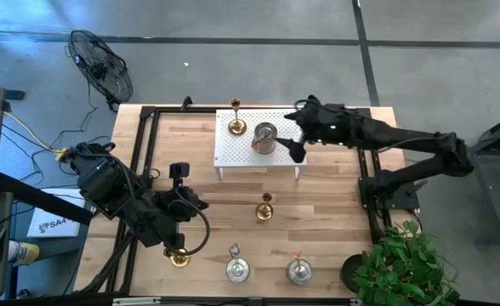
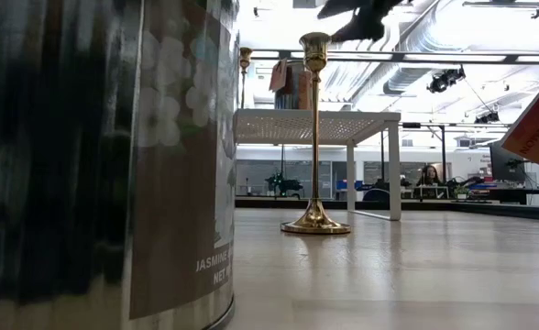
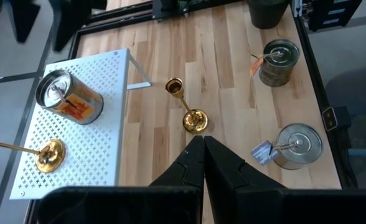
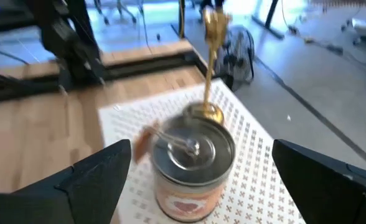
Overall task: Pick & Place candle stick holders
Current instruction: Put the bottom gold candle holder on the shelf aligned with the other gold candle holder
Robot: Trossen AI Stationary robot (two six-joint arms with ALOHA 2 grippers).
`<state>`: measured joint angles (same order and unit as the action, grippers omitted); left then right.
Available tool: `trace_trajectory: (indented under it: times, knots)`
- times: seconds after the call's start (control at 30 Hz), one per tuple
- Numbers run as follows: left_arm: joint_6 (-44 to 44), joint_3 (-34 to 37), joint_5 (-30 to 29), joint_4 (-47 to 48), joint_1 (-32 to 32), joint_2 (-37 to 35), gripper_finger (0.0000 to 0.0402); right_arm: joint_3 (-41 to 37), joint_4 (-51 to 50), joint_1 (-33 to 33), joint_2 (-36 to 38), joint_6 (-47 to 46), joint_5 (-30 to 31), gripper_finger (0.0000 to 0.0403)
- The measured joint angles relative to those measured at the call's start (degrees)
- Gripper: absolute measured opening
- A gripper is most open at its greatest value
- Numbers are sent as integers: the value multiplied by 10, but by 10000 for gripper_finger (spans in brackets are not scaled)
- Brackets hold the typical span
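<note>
Wooden table [image 1: 318, 221] carries a white perforated rack [image 1: 233, 155] at 12 o'clock. Two holders stand on it: one gold holder [image 1: 236, 126] and one silvery can-shaped holder [image 1: 265, 138]. Right gripper [image 1: 298, 146] hovers open beside it. Four remain on the table toward 6 o'clock. Left gripper [image 3: 203, 163] waits closed, empty.

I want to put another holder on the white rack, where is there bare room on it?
The white perforated rack is bare along its front edge and front left corner. Its back is crowded: a slim gold candlestick stands beside a silver tin with an orange label, and the right tool hovers open by the tin.
</note>
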<state>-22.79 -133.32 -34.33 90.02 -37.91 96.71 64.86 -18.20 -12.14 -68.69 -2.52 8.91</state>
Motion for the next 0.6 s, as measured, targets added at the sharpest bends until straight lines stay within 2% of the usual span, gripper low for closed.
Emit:
trace_trajectory:
  times: [0.2,0.4,0.6]
  knots:
    - [-21,0,-12,0,0,0,1,0,-15,32,69,0,-16,385]
    - [-51,14,-16,0,0,0,1,0,-36,77,118,-4,-67,385]
    - [-71,51,-48,0,0,1,1,0,-50,127,151,-32,-122,385]
